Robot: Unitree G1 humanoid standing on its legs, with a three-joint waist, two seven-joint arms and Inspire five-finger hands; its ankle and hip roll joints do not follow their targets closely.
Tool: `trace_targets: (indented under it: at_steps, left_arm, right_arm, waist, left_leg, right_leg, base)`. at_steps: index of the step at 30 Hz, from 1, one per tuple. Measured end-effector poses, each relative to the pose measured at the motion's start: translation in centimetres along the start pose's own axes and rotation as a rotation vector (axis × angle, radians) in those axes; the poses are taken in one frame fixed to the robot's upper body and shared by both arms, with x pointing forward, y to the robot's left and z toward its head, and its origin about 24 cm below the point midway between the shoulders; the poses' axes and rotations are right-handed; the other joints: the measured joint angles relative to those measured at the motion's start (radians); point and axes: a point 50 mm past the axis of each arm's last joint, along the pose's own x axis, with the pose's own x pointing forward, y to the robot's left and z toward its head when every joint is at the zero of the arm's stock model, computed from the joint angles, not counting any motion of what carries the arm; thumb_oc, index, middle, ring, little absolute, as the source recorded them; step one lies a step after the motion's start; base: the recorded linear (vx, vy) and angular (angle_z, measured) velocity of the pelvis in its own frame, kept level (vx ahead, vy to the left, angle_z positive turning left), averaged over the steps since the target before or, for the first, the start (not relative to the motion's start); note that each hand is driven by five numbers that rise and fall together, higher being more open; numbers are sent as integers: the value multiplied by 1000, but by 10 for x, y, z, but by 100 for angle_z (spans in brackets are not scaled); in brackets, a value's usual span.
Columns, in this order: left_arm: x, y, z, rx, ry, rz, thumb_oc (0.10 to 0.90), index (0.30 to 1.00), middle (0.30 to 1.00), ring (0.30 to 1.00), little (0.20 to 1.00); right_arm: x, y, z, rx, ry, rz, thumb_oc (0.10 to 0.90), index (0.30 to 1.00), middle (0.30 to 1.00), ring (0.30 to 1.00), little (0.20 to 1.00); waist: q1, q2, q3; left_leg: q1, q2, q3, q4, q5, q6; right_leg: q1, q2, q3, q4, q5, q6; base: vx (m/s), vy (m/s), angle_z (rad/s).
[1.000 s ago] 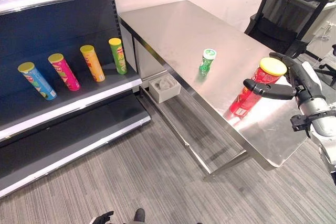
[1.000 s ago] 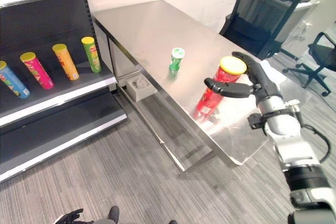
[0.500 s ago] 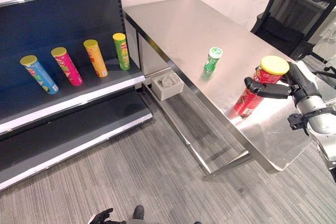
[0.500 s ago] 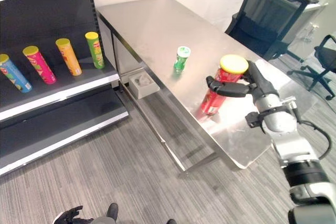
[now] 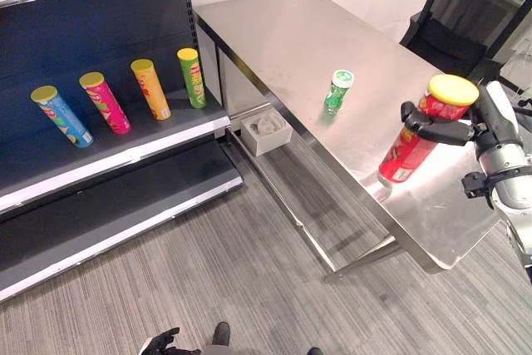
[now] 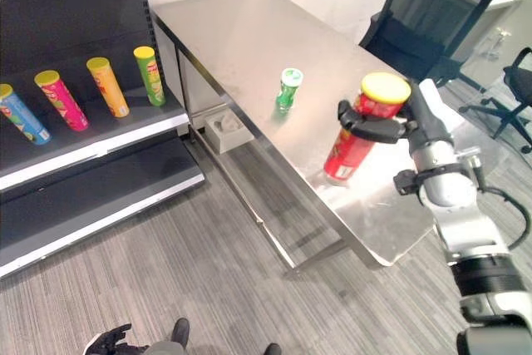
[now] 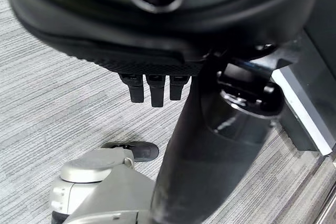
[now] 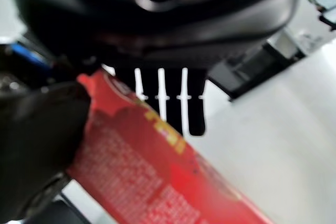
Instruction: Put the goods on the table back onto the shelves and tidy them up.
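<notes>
1. Shelf unit (image 5: 125, 151): the middle shelf carries four tall cans in a row — blue can (image 5: 58, 115), pink can (image 5: 104, 102), orange can (image 5: 150, 88), green can (image 5: 191, 77). All four stand apart from one another and lean the same way. This part of the task looks done, apart from any straightening.
2. Surface (image 5: 283, 47): two goods are left here, so the task is judged roughly two-thirds done by count.
3. Red can (image 5: 409, 151) with yellow lid: at the near right part of the surface, tilted, lid end uppermost. Whether its base touches the surface cannot be told.
4. Right hand (image 5: 453, 126): thumb and fingers clamped round the red can just below the lid; the right wrist view shows the thumb pressed on the can's side. Judged step in hand: lifting this can for the shelf.
5. Small green bottle (image 5: 336, 93): upright mid-surface, well apart from the red can, untouched; left to do.
6. Left hand (image 7: 152, 88): down near the floor, fingers relaxed, holding nothing.
</notes>
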Motion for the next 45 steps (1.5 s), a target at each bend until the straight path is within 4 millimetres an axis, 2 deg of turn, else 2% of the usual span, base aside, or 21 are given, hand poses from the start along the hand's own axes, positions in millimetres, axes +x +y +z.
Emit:
trace_targets:
  at_steps: [12, 14, 17, 18, 19, 21, 22, 23, 24, 25, 26, 27, 28, 29, 30, 31, 32, 33, 35, 40, 45]
  left_arm:
    - [1, -12, 19, -71, -76, -32, 800, 900, 900, 900, 900]
    - [1, -19, 19, -70, -75, -50, 800, 900, 900, 900, 900]
    - [-9, -7, -29, -93, 71, 3, 800, 900, 900, 900, 900]
    - [-9, -14, -33, -101, 93, -15, 800, 900, 900, 900, 900]
    - [-7, -5, -28, -86, 83, 5, 800, 900, 900, 900, 900]
    - [0, -8, -4, 17, 17, -29, 800, 900, 900, 900, 900]
    - [2, 5, 9, 67, -31, -9, 800, 900, 900, 900, 900]
    - [3, 26, 22, 67, -66, 49, 800, 900, 900, 900, 900]
    - [4, 31, 31, 55, -87, 80, 800, 900, 900, 900, 900]
    - [2, 31, 26, 35, -73, 88, 800, 900, 900, 900, 900]
    - [-1, 28, 7, -27, -29, 99, 800, 900, 900, 900, 900]
    - [-3, 23, -4, -18, 5, 75, 800, 900, 900, 900, 900]
    - [-6, -2, -7, -6, 2, -12, 800, 900, 900, 900, 900]
    - [-10, -19, -13, -10, 4, -57, 800, 900, 900, 900, 900]
    - [-11, -23, -11, -26, -11, -72, 800, 900, 900, 900, 900]
    - [-10, -2, 5, 7, -77, -42, 800, 900, 900, 900, 900]
    - [-7, -4, 16, 2, -102, -34, 800, 900, 900, 900, 900]
    - [-8, 1, 18, 14, -108, -22, 800, 900, 900, 900, 900]
    - [-9, -2, 19, 12, -115, -28, 800, 900, 900, 900, 900]
    - [-2, -5, 13, 11, -54, -30, 800, 900, 900, 900, 900]
    - [-3, -12, 20, 11, -90, -42, 800, 900, 900, 900, 900]
  right_arm:
    - [4, -8, 94, 242, -443, -167, 400, 300, 300, 300, 300]
    - [4, -9, 105, 180, -480, -112, 400, 300, 300, 300, 300]
    - [1, -5, 92, 167, -428, -88, 400, 300, 300, 300, 300]
    - [-4, -16, 84, 153, -391, -134, 400, 300, 300, 300, 300]
    - [-14, 0, 63, 248, -318, -158, 400, 300, 300, 300, 300]
    - [-46, 39, 39, 319, -204, -76, 400, 300, 300, 300, 300]
    - [-45, 57, 40, 305, -187, 13, 400, 300, 300, 300, 300]
    - [-42, 74, 50, 339, -221, 65, 400, 300, 300, 300, 300]
    - [-40, 77, 56, 283, -249, 133, 400, 300, 300, 300, 300]
    - [-40, 84, 61, 238, -265, 206, 400, 300, 300, 300, 300]
    - [-37, 106, 72, 232, -304, 308, 400, 300, 300, 300, 300]
    - [-44, 114, 76, 196, -337, 393, 400, 300, 300, 300, 300]
    - [-45, 104, 63, 137, -294, 383, 400, 300, 300, 300, 300]
    - [-44, 105, 61, 150, -282, 372, 400, 300, 300, 300, 300]
    - [-44, 103, 63, 179, -295, 341, 400, 300, 300, 300, 300]
    - [-43, 85, 51, 165, -248, 264, 400, 300, 300, 300, 300]
    - [-30, 72, 54, 152, -259, 187, 400, 300, 300, 300, 300]
    - [-31, 72, 60, 157, -283, 192, 400, 300, 300, 300, 300]
    - [-32, 68, 57, 136, -272, 185, 400, 300, 300, 300, 300]
    - [-32, 68, 34, 133, -161, 135, 400, 300, 300, 300, 300]
    - [-54, 54, 9, 87, -52, 87, 400, 300, 300, 300, 300]
  waist:
    - [42, 79, -15]
    - [119, 77, 12]
    - [47, 94, 14]
    - [8, 132, 8]
    - [18, 60, -5]
    - [51, 47, 1]
    - [76, 42, -2]
    - [59, -2, 1]
    - [59, 47, -3]
    - [43, 60, 5]
    - [29, 86, 34]
    - [8, 28, 38]
    - [-43, -1, 32]
    - [-18, 35, 16]
    - [19, -14, 54]
    - [2, -57, 63]
    - [53, 25, 71]
    - [59, 72, 77]
    - [61, 67, 74]
    - [-4, 77, 75]
    - [-77, 94, 41]
  left_leg:
    - [-177, 65, -148, 51, 126, -119]
    - [-188, 116, 74, 70, 70, -70]
    - [-19, 307, 147, 58, 14, -164]
    - [16, 285, 148, -6, 26, -172]
    - [39, 149, 153, 16, -11, -137]
    - [-39, -7, 100, 191, -110, 5]
    - [-31, -63, 100, 190, -139, 65]
    - [-173, -168, 124, 353, -201, 165]
    - [-92, -172, 104, 99, -53, 215]
    - [-73, -161, 88, 74, -49, 217]
    - [-36, -98, 87, 99, -79, 150]
    - [-41, -132, 84, 151, -167, 8]
    - [-19, -217, 83, 155, -169, 234]
    - [3, -203, 84, 135, -174, 190]
    - [-71, -260, -14, 313, -99, 51]
    - [-188, -188, -50, 538, -201, 94]
    - [-98, -54, -62, 286, -177, 24]
    - [-83, -49, -48, 289, -156, -16]
    - [-216, -121, 19, 634, -208, 24]
    - [-213, 119, -77, -5, -86, -80]
    - [-102, -47, 9, -4, 78, 56]
  right_leg:
    - [4, 125, -156, 0, -61, -62]
    - [-44, 80, -244, 1, -28, -121]
    - [15, 22, -297, 3, 6, -70]
    - [53, -28, -287, 5, 40, -16]
    - [72, -165, -270, 19, 102, 10]
    - [26, -363, -313, 162, 379, -124]
    - [-20, -324, -283, 197, 268, -73]
    - [-38, -430, -173, 239, 424, -184]
    - [-199, -354, 10, 403, 177, 17]
    - [-284, -200, 68, 461, -13, 20]
    - [-375, 150, 189, 491, -173, -44]
    - [-435, 343, 179, 382, -153, -149]
    - [-426, 292, 190, 350, -12, -205]
    - [-412, 301, 163, 347, -13, -201]
    - [-356, 221, 167, 241, 129, -304]
    - [-258, 121, 266, 161, 16, -275]
    - [-313, 136, 156, 325, -58, -154]
    - [-322, 171, 37, 399, -152, -212]
    - [-180, 157, 61, 211, -96, -285]
    - [-93, 218, 222, -1, -14, -184]
    - [-19, 73, 216, 0, -54, -75]
  base:
    - [-92, -157, 47]
    - [-135, 260, 167]
    - [-17, 507, 126]
    - [33, 923, 117]
    - [-63, 911, 121]
    - [-44, 736, 89]
    - [-32, 585, 123]
    - [-2, 502, 122]
    - [86, 329, 125]
    - [100, 163, 28]
    - [137, -21, 17]
    - [179, -94, 134]
    - [261, -163, 151]
    - [216, -156, 140]
    - [194, -149, 125]
    - [107, -106, 129]
    - [73, -90, 115]
    - [24, -28, 12]
    - [94, 136, -10]
    - [195, 275, -100]
    - [84, 310, -63]
